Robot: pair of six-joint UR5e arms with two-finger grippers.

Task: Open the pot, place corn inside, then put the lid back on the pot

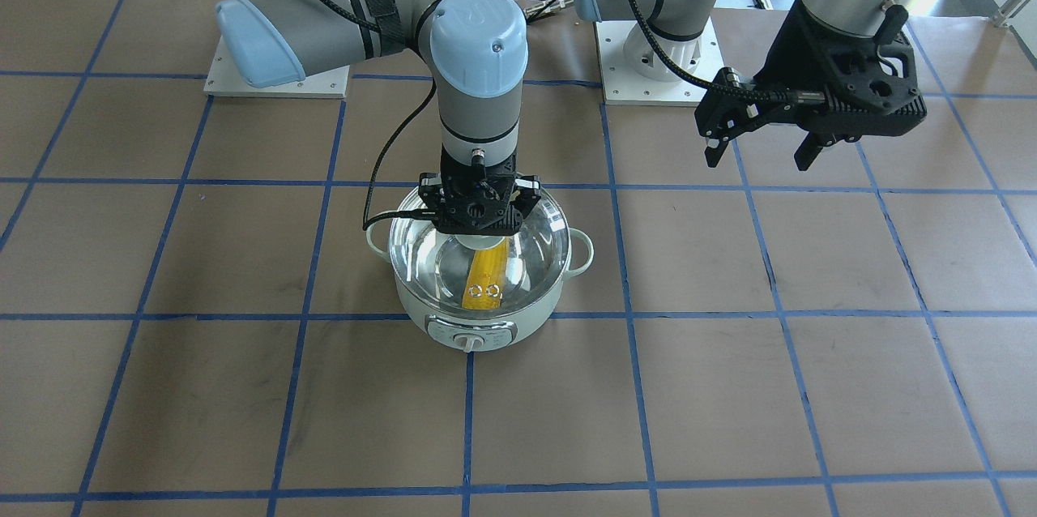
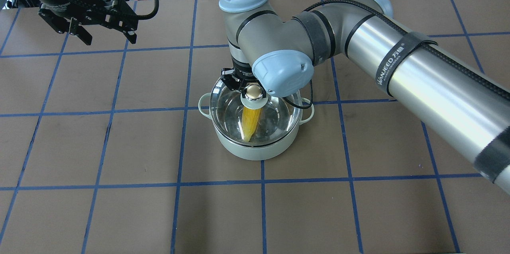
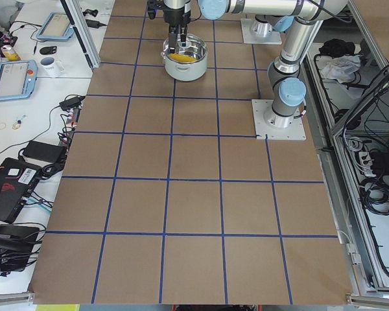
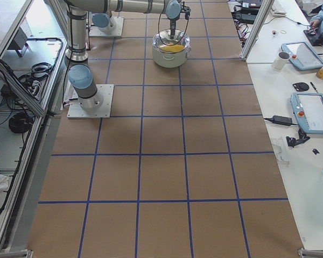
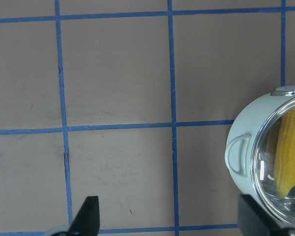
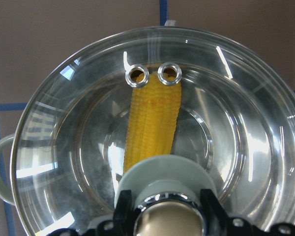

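The pale mint-green pot [image 1: 486,324] stands at the table's middle with its dial toward the front-facing camera. The yellow corn [image 1: 486,278] lies inside it, seen through the clear glass lid [image 1: 421,245], which sits level on the pot's rim. My right gripper [image 1: 480,235] points straight down over the pot, its fingers [image 6: 124,211] closed against the lid's knob [image 6: 168,219]. The two vent holes [image 6: 152,74] show over the corn [image 6: 152,123]. My left gripper [image 1: 757,162] is open and empty, raised well off to the pot's side; its wrist view shows the pot's edge [image 5: 246,128].
The table is brown paper with a blue tape grid [image 2: 179,146]. The two arm bases [image 1: 656,55] stand at the robot's edge. The right arm's long forearm [image 2: 418,75] stretches over the table's right half. Side benches hold tablets and cables [image 3: 13,78].
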